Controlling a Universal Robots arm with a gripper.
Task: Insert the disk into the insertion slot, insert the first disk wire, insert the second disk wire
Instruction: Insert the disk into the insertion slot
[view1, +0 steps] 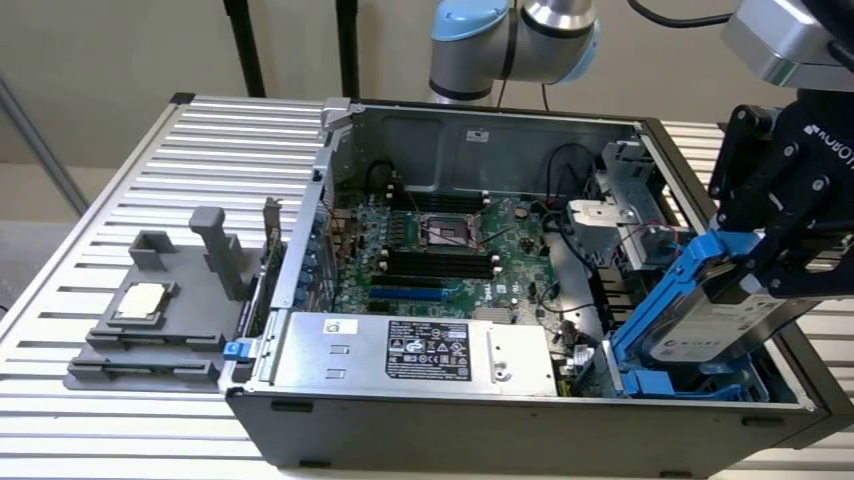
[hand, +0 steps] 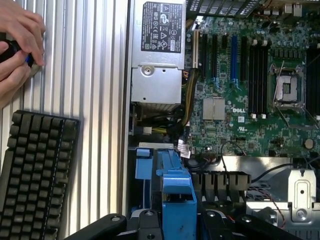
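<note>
My gripper (view1: 771, 272) is shut on the disk (view1: 707, 335), a silver-grey drive with a white label in a blue carrier frame (view1: 681, 275). The disk hangs tilted over the insertion slot (view1: 694, 385), a bay with blue plastic rails at the case's front corner on the exterior view's right. Its lower end is down among the rails. In the wrist view the blue carrier (hand: 177, 195) sits between my black fingers (hand: 145, 222), above the blue rails (hand: 144, 167). Thin cables (view1: 650, 240) lie by the drive cage; I cannot tell which are the disk wires.
The open case holds a motherboard (view1: 441, 250) and a silver power supply (view1: 400, 350) along its front wall. A grey fixture (view1: 147, 310) stands on the ribbed table (view1: 160, 150) at the exterior view's left. A black keyboard (hand: 35, 175) and a person's hands (hand: 17, 45) are beside the case.
</note>
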